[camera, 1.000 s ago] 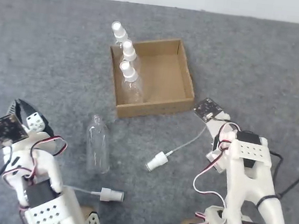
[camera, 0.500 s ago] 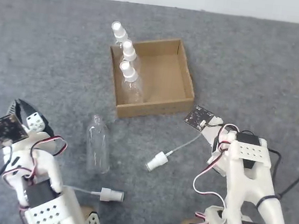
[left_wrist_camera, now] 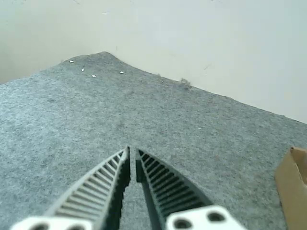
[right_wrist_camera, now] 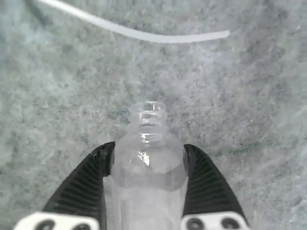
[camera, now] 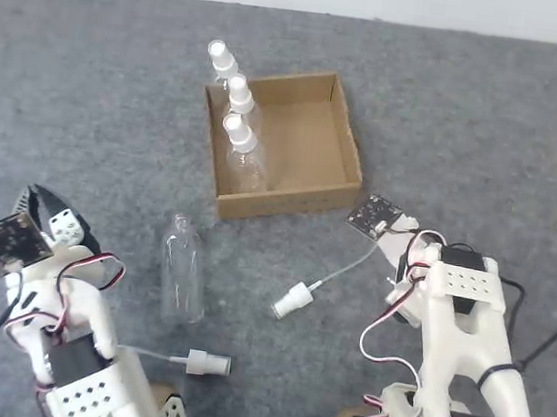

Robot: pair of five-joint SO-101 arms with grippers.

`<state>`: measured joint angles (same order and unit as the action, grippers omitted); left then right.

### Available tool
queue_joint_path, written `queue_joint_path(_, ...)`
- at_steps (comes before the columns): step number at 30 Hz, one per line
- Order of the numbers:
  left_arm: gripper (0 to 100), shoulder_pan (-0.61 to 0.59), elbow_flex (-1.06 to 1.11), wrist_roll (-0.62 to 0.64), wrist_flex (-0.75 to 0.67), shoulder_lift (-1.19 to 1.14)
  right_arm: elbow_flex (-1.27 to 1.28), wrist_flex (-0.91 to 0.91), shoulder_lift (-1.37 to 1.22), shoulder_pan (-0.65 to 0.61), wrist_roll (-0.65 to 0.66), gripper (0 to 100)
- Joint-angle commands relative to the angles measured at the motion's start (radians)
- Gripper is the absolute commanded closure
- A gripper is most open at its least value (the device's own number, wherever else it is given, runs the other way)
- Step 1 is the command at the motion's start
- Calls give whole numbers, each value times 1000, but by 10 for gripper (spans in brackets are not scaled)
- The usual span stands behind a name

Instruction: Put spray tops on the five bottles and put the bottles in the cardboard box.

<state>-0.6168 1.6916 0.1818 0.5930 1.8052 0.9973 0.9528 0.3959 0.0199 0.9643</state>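
The right tool (right_wrist_camera: 148, 147) is clamped on the shoulders of a clear uncapped bottle (right_wrist_camera: 147, 167). Its open neck points away from the wrist, toward the thin tube (right_wrist_camera: 134, 31) lying on the grey counter (camera: 491, 112); held this way, the mouth seems presented for a spray top. That loose spray top (camera: 293, 299) lies near the middle, its tube trailing right toward the right arm (camera: 462, 320). A second spray top (camera: 208, 364) lies nearer, beside the left arm (camera: 55, 314), and a second uncapped bottle (camera: 183, 270) lies on its side just near of the cardboard box (camera: 336, 145). Three capped bottles (camera: 241, 144) stand in a row along the box's left wall, leaving the right part free, likely for the other two; whether the farthest sits inside I cannot tell. The left tool (left_wrist_camera: 130, 152) is closed on nothing, parked at the near left. No labels or writing can be read on the bottles or the box.
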Motion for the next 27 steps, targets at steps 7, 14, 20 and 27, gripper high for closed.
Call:
queue_joint_path(7, 987, -2, -7, -8, -14, 14, -190, 159, 41, -33, -322, 989)
queue_joint_path(14, 987, -2, -7, -8, -12, 14, -189, 165, 39, -105, -397, 880)
queue_joint_path(20, 987, -2, -7, -8, -12, 14, -189, 165, 39, -110, -390, 783)
queue_joint_path(27, 987, -2, -7, -8, -12, 14, -187, 165, 38, -110, -388, 783)
